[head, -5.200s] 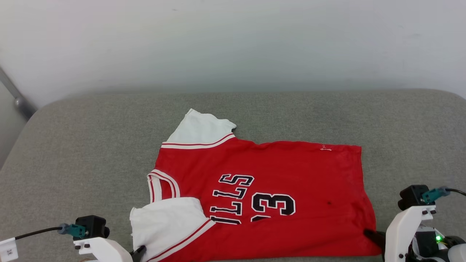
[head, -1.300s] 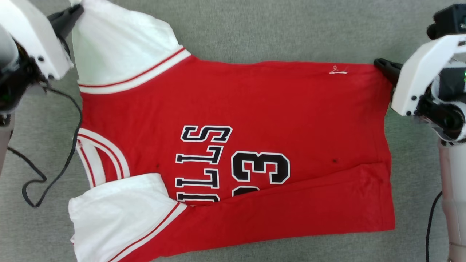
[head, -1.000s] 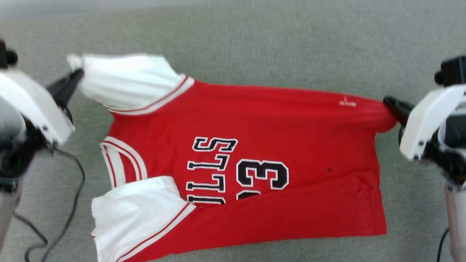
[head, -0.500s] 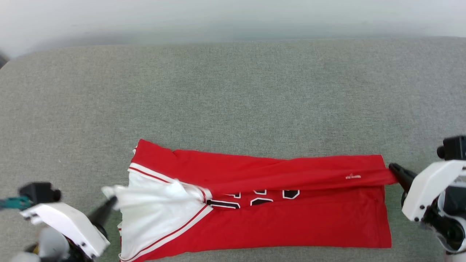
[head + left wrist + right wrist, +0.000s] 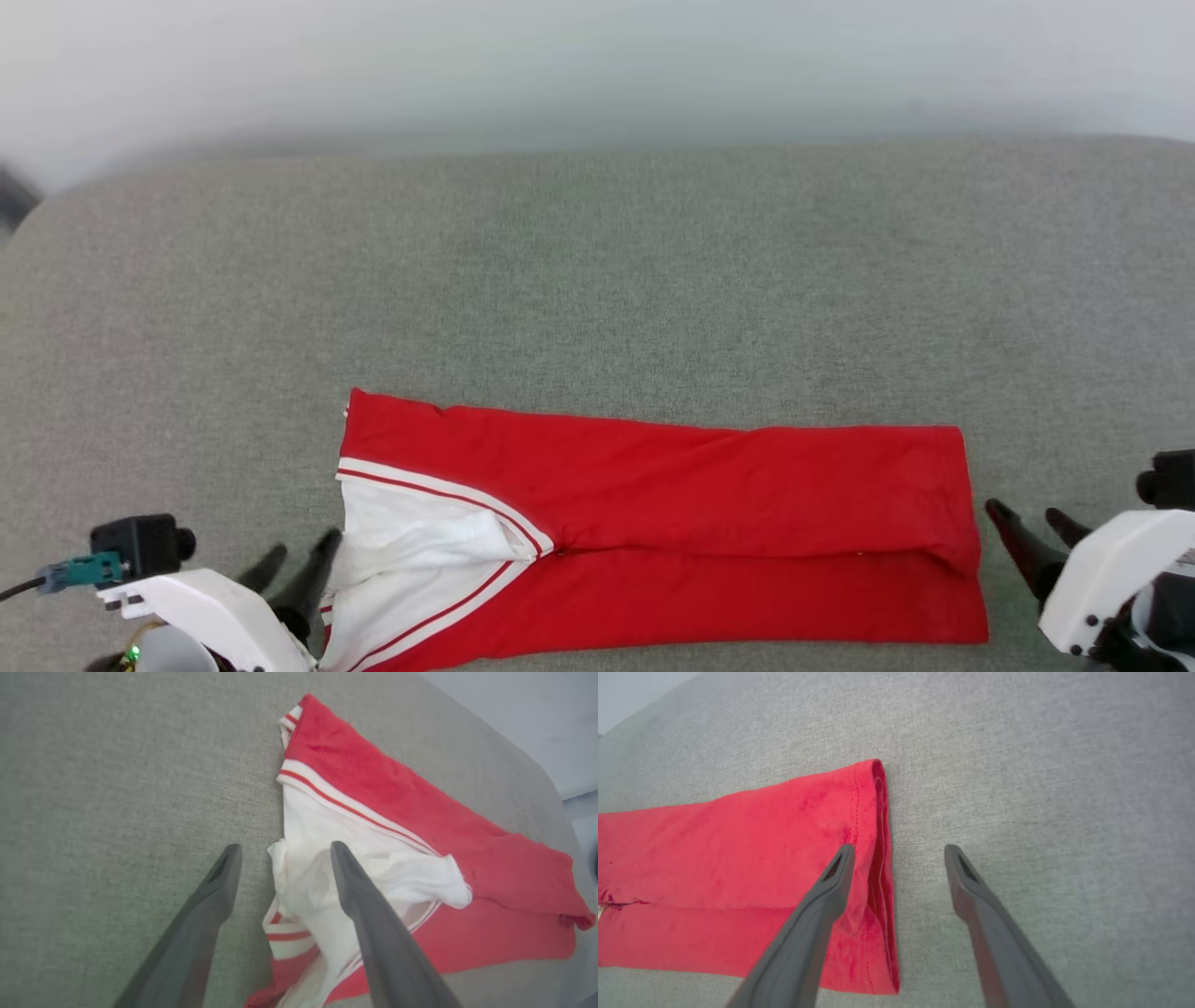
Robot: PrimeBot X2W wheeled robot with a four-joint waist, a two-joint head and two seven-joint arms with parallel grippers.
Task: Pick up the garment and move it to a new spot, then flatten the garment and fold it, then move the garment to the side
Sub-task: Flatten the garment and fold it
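Head view: one red garment lies folded lengthwise into a long band on the grey padded bench, toward 6 o'clock of the picture. The fold hides its inner faces, and apart from the white sleeve and its trim, only plain red cloth faces up. One line runs along the band where the upper flap ends. One white sleeve with red-striped trim lies crumpled at the band's 9 o'clock end, and the picture's bottom edge cuts off its lowest corner.

Two claws are in sight, each with two dark fingers. The left claw, at 7 o'clock, has its fingers spread and grips nothing. From its wrist camera one finger crosses in front of the sleeve, and I cannot tell whether it touches the cloth. The right claw, at 4 o'clock, is likewise spread wide and empty, just beside the garment's hem end. Both arms are cut off at the picture's lower corners. One pale wall at 12 o'clock is blurred.
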